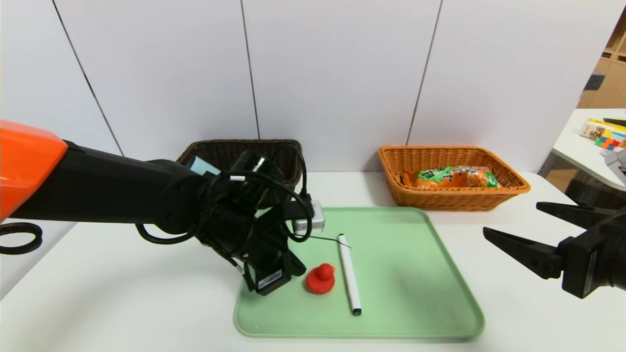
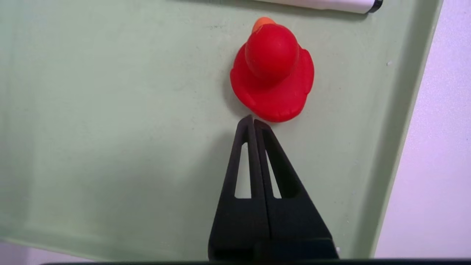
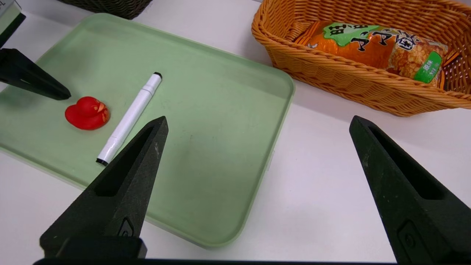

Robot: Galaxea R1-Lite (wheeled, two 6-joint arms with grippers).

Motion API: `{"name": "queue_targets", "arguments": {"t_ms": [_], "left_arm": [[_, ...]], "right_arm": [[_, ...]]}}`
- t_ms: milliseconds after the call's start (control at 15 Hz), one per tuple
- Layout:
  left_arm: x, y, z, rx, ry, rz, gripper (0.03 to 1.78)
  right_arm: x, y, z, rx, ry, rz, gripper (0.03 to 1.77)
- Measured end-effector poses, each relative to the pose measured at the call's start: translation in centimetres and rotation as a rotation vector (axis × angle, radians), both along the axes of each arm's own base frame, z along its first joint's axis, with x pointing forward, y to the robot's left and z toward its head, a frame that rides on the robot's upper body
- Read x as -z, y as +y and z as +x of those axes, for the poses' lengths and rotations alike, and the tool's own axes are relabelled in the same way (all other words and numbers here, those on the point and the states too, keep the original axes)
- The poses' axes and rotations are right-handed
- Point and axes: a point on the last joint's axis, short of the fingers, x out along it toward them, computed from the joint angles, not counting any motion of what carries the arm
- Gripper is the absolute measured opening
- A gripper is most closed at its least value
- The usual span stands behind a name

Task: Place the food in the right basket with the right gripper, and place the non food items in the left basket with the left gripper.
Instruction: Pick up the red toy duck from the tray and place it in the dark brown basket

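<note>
Head view: the left end effector (image 1: 293, 266) sits low over the green tray (image 1: 415, 293), just beside the red toy duck (image 1: 320, 278), with its closed tips showing. The white marker (image 1: 349, 274) lies on the tray just beyond the duck. The dark left basket (image 1: 274, 151) stands behind the arm, and the orange right basket (image 1: 508, 190) already holds a snack packet (image 1: 452, 177). The right end effector (image 1: 518, 234) hangs apart from all this, over the worktop (image 1: 98, 293) on the right, its fingers spread wide.

Left wrist view: the left end effector's fingers are pressed together with nothing between them, tips right at the edge of the duck (image 2: 272, 71), which sits free on the tray. The risk I judge here is plain: a lift now would carry nothing to the left basket. If the closed tips push forward instead, they could shove the light duck against the marker (image 2: 331, 3) and roll it.

Right wrist view: the duck (image 3: 87, 112) and marker (image 3: 129, 117) both rest on the tray, still to be sorted, with the left end effector's dark tip (image 3: 55, 94) close beside the duck. The right end effector (image 3: 257, 123) is wide open and empty. With only non-food left on the tray, using this arm for either would break the rule
</note>
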Motion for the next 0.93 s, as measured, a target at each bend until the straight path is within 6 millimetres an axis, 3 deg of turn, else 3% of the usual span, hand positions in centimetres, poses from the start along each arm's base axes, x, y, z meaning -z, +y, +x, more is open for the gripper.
{"name": "queue_targets", "arguments": {"t_ms": [267,467,667,933], "left_arm": [[-0.8,0.2,-0.4,0.004,-0.018,-0.019,0.65],[-2.1,0.6,-1.0,0.007,-0.049,-0.039,0.99],[-3.3,1.0,-1.9,0.011,-0.065,-0.051,1.22],[-3.6,0.1,-3.5,0.022,-0.034,-0.062,1.41]], "right_arm": [[0.1,0.1,0.1,-0.002,0.007,-0.004,1.70],[0.2,0.1,0.1,-0.001,0.009,-0.006,1.70],[0.3,0.1,0.1,-0.002,0.011,-0.007,1.70],[0.2,0.1,0.1,-0.002,0.008,-0.007,1.70]]}}
